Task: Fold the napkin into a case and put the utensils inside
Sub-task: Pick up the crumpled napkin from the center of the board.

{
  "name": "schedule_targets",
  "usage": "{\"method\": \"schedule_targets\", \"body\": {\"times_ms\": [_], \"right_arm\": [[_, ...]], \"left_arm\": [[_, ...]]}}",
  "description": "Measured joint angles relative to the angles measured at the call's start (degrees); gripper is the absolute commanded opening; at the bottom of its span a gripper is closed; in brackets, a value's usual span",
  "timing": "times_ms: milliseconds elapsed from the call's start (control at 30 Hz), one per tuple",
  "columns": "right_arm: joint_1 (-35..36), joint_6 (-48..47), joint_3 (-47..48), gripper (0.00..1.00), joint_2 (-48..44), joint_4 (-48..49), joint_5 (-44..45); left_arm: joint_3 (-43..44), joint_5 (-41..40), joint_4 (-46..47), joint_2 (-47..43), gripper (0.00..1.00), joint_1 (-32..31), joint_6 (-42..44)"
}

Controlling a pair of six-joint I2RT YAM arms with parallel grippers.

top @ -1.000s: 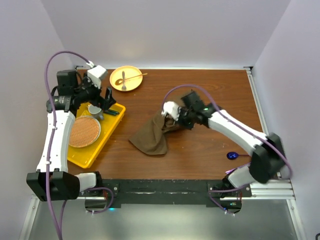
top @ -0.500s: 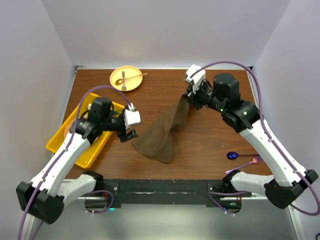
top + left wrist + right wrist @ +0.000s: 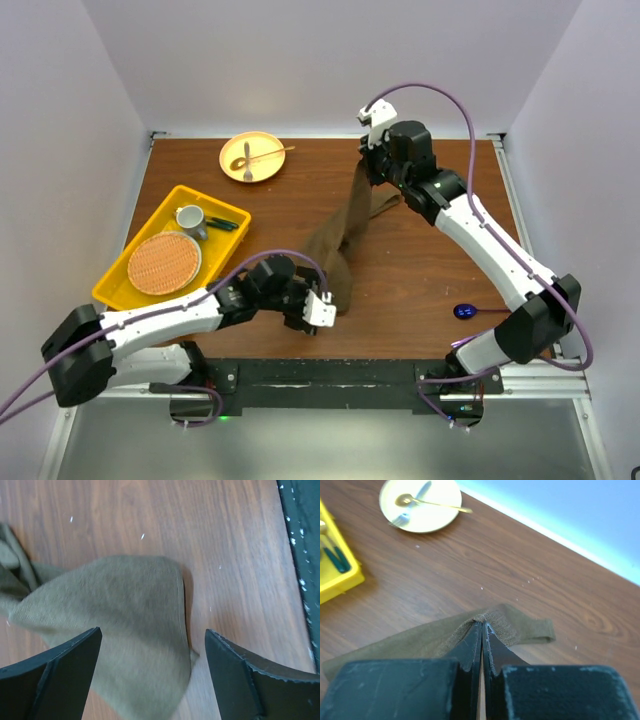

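Observation:
The olive-brown napkin [image 3: 340, 240] hangs stretched from the far centre of the table down to its near end. My right gripper [image 3: 367, 170] is shut on its top corner, seen pinched in the right wrist view [image 3: 482, 622]. My left gripper [image 3: 322, 310] is open, low over the napkin's near corner [image 3: 125, 630], its jaws apart on either side of it. A glossy blue spoon [image 3: 465, 311] lies on the table at the near right. A fork and a gold spoon lie on the yellow plate [image 3: 251, 157]. No folded case shows.
A yellow tray [image 3: 135, 290] at the left holds a round woven mat [image 3: 163, 263], a grey cup [image 3: 190, 218] and green-handled cutlery. The black near edge of the table [image 3: 305, 555] lies close to my left gripper.
My right gripper lifted the napkin's corner further back and up, stretching the cloth. My left arm swung from the tray to the napkin's near end at the front.

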Motion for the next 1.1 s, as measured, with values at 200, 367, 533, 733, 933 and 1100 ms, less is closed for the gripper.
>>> {"method": "schedule_targets", "body": {"times_ms": [200, 367, 533, 733, 933, 1100], "right_arm": [[-1.4, 1.5, -0.1, 0.00, 1.6, 1.0, 0.7], [-2.3, 2.1, -0.1, 0.00, 1.7, 1.8, 0.7], [-2.6, 2.3, -0.3, 0.00, 1.7, 2.3, 0.7], [-3.0, 2.3, -0.9, 0.00, 1.6, 2.4, 0.5], [-7.9, 1.4, -1.9, 0.00, -0.9, -1.7, -1.2], [-16.2, -2.5, -4.4, 0.00, -10.6, -7.9, -2.3]], "left_arm": [[-1.4, -7.9, 13.4, 8.8, 1.00, -8.6, 3.7], [2.4, -13.5, 17.4, 19.1, 0.99, -10.8, 8.4], [7.1, -16.1, 15.1, 25.0, 0.87, -11.0, 13.7], [14.8, -19.4, 11.5, 32.9, 0.27, -11.6, 18.1], [18.0, -19.4, 6.4, 30.5, 0.00, -10.2, 14.8], [23.8, -9.8, -0.9, 18.1, 0.00, -0.8, 4.4]]}}
